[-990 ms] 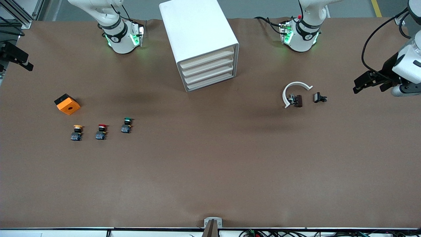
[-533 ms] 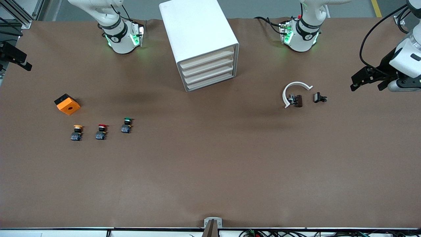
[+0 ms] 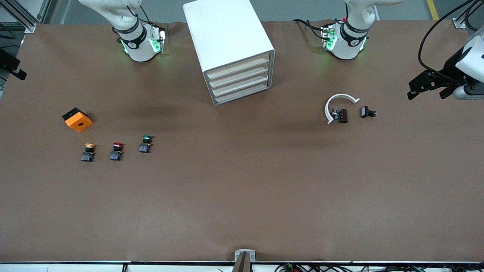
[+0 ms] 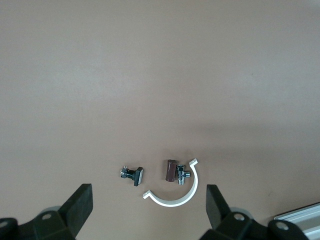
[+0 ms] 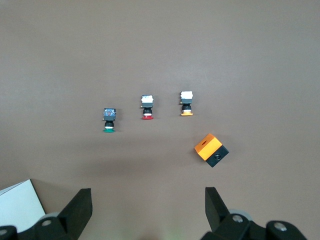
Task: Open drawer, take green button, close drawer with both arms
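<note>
**Green button sits on the surface while both claws hang open**

The button (image 3: 145,144) with the green cap sits on the brown surface (image 3: 242,196), toward the right arm's end. Nothing touches it. It is nearer to the front camera than the white drawer box (image 3: 230,49). All four drawers of the box are shut.

The green button is at one end of a short row of three. Beside it is the red button (image 3: 117,151), and next to that is the yellow button (image 3: 88,152). Those two sit a little nearer to the front camera than the green one. An orange block (image 3: 77,119) with a black side lies near the yellow button, a little farther from the front camera.

Toward the left arm's end, well apart from the green button, lies a white curved piece (image 3: 337,105). A small brown and metal part (image 3: 340,115) lies inside its curve. A small black part (image 3: 366,112) lies just beside them.

The right claw (image 5: 148,210) hangs in the air over the surface, at the right arm's end. Its fingers are spread wide and hold nothing. In the right wrist view the three buttons and the orange block show under it.

The left claw (image 3: 427,85) hangs in the air at the left arm's end. Its fingers are spread wide too, and it holds nothing. The white curved piece shows under it.
</note>
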You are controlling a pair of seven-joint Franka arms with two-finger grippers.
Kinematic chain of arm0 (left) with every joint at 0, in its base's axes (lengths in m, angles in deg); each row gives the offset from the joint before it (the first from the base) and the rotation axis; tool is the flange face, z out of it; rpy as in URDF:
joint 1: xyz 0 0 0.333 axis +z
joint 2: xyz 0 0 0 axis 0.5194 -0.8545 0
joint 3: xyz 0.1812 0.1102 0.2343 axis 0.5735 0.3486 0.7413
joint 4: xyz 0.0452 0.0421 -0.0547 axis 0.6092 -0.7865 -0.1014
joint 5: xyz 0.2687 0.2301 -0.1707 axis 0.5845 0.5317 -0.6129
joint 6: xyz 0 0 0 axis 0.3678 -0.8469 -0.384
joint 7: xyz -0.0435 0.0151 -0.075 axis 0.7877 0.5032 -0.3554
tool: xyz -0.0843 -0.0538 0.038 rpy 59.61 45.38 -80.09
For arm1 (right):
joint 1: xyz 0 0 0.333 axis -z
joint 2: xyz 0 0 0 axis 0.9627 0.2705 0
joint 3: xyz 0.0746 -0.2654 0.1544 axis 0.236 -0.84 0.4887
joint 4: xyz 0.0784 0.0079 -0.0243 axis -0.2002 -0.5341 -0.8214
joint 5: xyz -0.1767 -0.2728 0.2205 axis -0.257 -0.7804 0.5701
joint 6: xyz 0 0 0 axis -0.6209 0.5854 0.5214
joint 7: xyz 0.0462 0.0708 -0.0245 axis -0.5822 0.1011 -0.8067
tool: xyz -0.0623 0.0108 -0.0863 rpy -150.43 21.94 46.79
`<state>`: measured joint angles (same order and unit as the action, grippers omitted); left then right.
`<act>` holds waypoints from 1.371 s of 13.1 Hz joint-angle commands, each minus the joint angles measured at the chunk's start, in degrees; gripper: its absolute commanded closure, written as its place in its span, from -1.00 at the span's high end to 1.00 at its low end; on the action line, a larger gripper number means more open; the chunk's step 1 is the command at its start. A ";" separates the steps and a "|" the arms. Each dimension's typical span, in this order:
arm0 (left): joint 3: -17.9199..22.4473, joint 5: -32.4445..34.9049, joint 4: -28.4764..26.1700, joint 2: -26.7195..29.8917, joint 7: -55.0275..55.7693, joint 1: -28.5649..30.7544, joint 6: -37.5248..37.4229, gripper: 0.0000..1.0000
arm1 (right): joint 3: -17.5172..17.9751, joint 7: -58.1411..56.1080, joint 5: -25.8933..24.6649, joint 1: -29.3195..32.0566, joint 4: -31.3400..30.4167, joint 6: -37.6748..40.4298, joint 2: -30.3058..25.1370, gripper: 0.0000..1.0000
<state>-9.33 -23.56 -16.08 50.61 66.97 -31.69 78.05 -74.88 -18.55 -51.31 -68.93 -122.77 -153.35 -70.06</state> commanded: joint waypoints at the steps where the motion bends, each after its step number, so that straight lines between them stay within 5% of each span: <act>1: 0.46 1.06 2.09 0.25 -0.64 -0.66 -2.69 1.00 | 1.16 -1.57 -0.89 0.95 0.11 -0.49 -0.62 1.00; 18: 0.46 1.24 4.55 -0.55 -0.29 -0.83 -4.01 1.00 | 1.16 -1.57 -0.54 0.77 -0.85 -1.02 -0.53 1.00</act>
<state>-9.28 -23.55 -12.87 50.57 66.97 -31.76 75.39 -74.47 -19.54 -51.51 -68.93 -122.97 -153.98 -70.05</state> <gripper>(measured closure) 0.000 0.000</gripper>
